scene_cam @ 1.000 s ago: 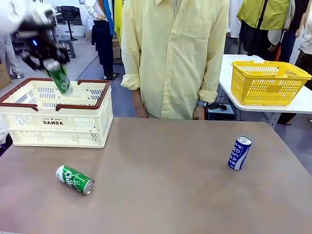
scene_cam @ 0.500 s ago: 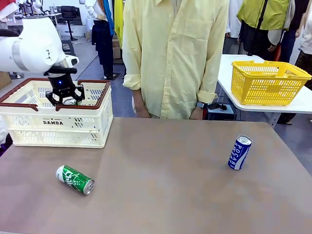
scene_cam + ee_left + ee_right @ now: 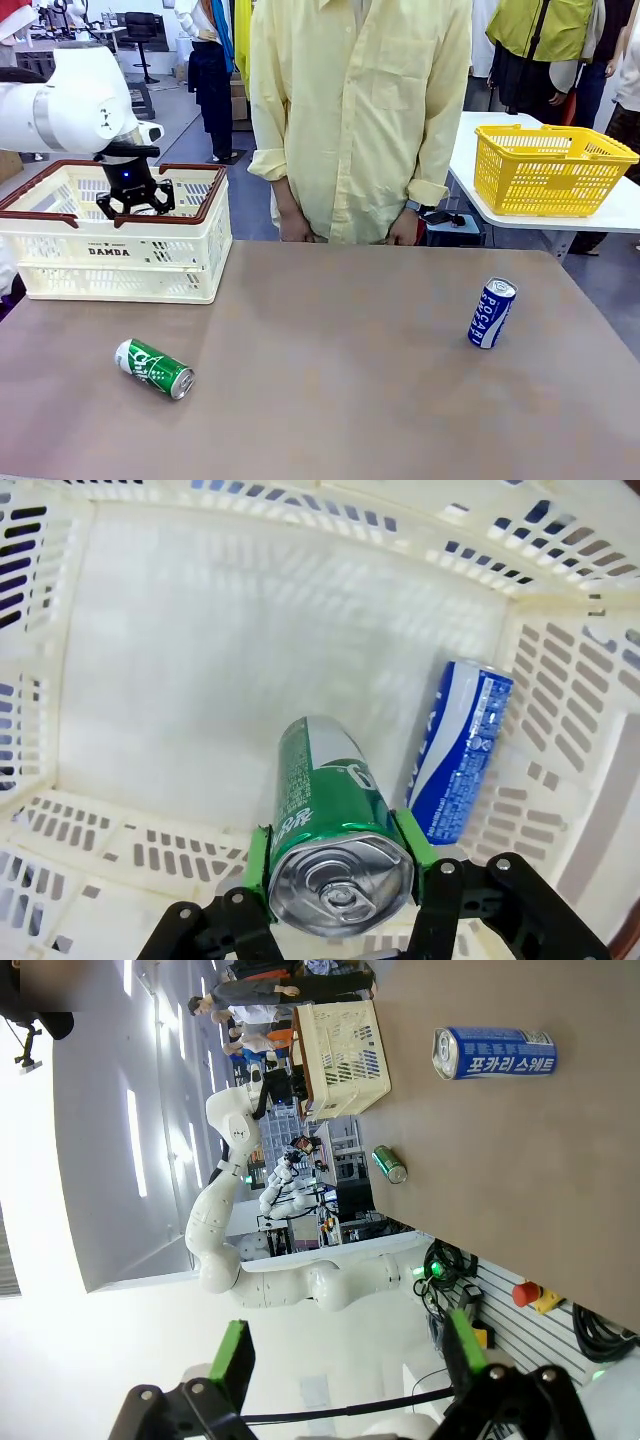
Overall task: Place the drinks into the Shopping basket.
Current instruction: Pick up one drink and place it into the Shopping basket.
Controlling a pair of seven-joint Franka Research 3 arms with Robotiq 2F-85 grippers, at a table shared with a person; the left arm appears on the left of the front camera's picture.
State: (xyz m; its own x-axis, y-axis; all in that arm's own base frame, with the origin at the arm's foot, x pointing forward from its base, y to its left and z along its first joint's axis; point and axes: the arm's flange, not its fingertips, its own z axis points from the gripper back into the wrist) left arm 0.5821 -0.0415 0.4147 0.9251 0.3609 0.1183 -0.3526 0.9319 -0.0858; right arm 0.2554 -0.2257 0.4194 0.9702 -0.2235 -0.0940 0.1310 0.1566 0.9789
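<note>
My left gripper point(image 3: 134, 200) reaches down into the cream Shopping basket point(image 3: 110, 250) at the table's far left. In the left wrist view it point(image 3: 338, 852) is shut on a green drink can point(image 3: 325, 800), held just above the basket floor point(image 3: 230, 650). A blue-and-white can point(image 3: 460, 750) lies inside against the slotted wall. On the table, another green can point(image 3: 153, 368) lies on its side at the front left, and a blue POCARI can point(image 3: 491, 312) stands at the right. My right gripper point(image 3: 347, 1355) is open and holds nothing, far from the cans.
A person in a pale yellow shirt point(image 3: 360, 110) stands at the far edge, hands down by the table. A yellow mesh basket point(image 3: 553, 168) sits on a separate white table at the back right. The brown tabletop point(image 3: 340, 370) between the two cans is bare.
My left gripper has come down with the green can from above the basket's rim into the basket. The cans on the table have not moved.
</note>
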